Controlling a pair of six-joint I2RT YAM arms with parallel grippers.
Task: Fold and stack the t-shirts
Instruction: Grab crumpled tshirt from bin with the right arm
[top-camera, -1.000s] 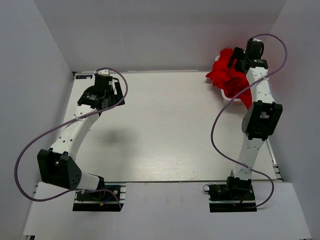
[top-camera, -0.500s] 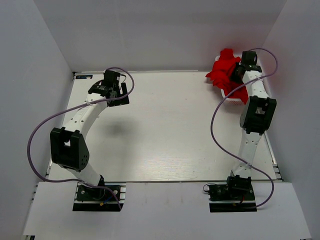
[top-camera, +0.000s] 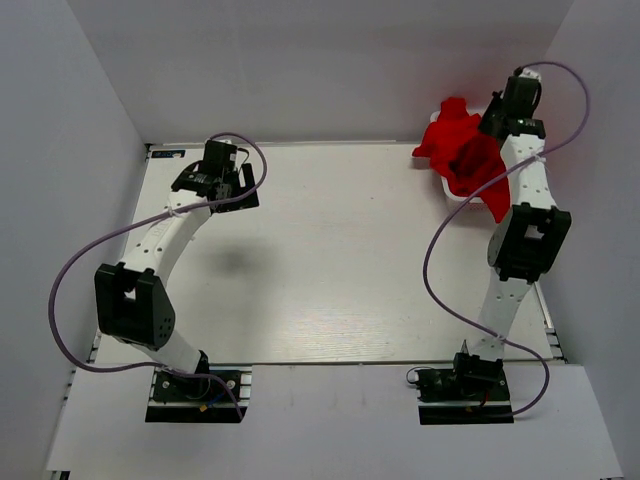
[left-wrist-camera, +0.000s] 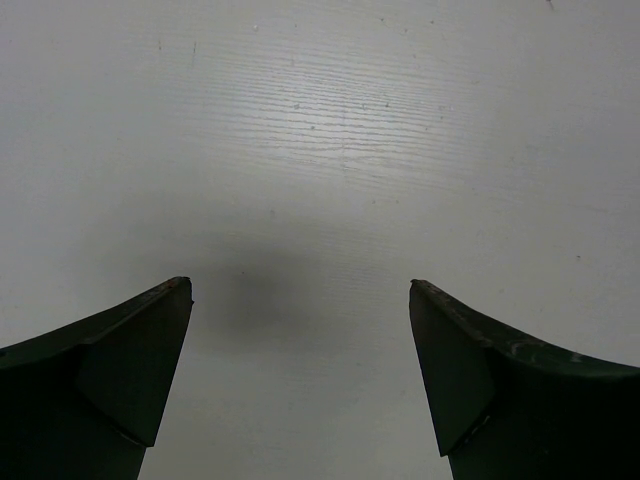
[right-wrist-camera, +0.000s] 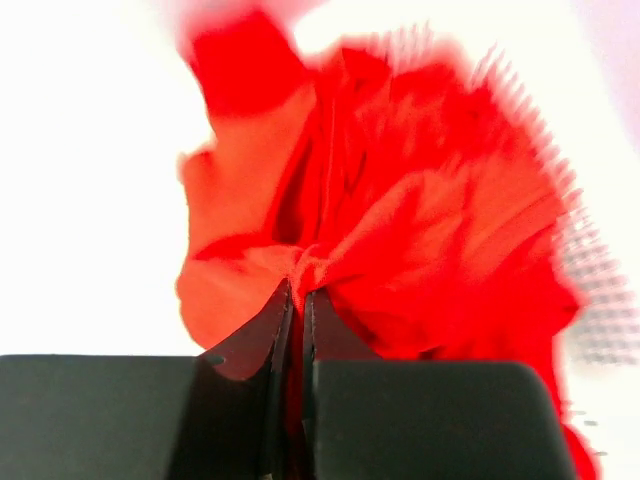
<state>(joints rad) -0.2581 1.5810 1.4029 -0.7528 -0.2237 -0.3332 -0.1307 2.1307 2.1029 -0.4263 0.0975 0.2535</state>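
Top external view: the table (top-camera: 330, 260) carries a basket (top-camera: 447, 195) at its far right corner, with t-shirts (top-camera: 452, 140) heaped in it. Above the basket, the right gripper (right-wrist-camera: 298, 300) pinches red cloth; lifting slowly should let one shirt separate. Far left of the basket, the left gripper (left-wrist-camera: 300, 290) gapes, holding nothing.
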